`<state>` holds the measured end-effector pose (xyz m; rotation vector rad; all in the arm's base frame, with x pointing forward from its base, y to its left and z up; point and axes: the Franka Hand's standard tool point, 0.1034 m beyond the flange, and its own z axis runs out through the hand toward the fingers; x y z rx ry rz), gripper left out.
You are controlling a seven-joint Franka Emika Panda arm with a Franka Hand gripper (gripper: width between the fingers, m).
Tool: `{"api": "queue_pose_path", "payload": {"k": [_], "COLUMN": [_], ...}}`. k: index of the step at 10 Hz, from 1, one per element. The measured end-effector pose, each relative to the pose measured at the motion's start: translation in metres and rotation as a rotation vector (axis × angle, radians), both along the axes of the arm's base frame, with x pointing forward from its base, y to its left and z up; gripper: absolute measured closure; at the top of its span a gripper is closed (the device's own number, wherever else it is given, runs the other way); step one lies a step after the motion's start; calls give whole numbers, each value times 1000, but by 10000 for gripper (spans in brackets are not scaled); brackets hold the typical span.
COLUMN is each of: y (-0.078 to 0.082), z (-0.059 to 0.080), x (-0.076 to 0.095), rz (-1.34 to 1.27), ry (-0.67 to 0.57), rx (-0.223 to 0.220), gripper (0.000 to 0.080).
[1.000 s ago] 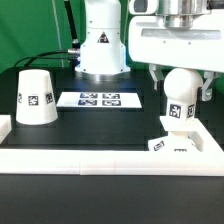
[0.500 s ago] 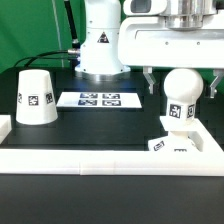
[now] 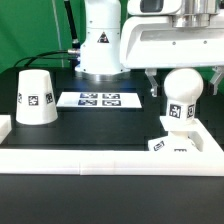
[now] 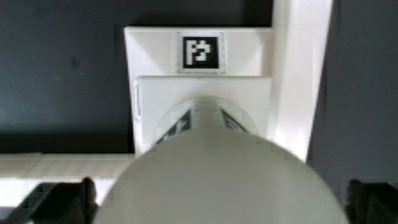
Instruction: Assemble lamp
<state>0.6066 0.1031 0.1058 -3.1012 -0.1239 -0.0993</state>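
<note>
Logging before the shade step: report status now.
Open gripper, fingers flanking the bulb, not gripping. Bulb upright on base block. Nothing in the way; shade stands apart at exterior view's left.

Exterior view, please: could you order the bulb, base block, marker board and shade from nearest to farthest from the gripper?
1. Bulb: between the fingers of the open gripper.
2. Base block: right under the bulb.
3. Marker board: flat on the table, toward the exterior view's left.
4. Shade: far at the exterior view's left.
</note>
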Motion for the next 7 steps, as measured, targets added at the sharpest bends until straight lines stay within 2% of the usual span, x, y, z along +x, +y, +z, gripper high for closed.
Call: {"api": "queue_pose_path", "payload": {"k": [7], "y": [1], "z": [2], "x": [3], "rz": [438], "ry": [-16], "rx": [-46], "gripper": [101]}}
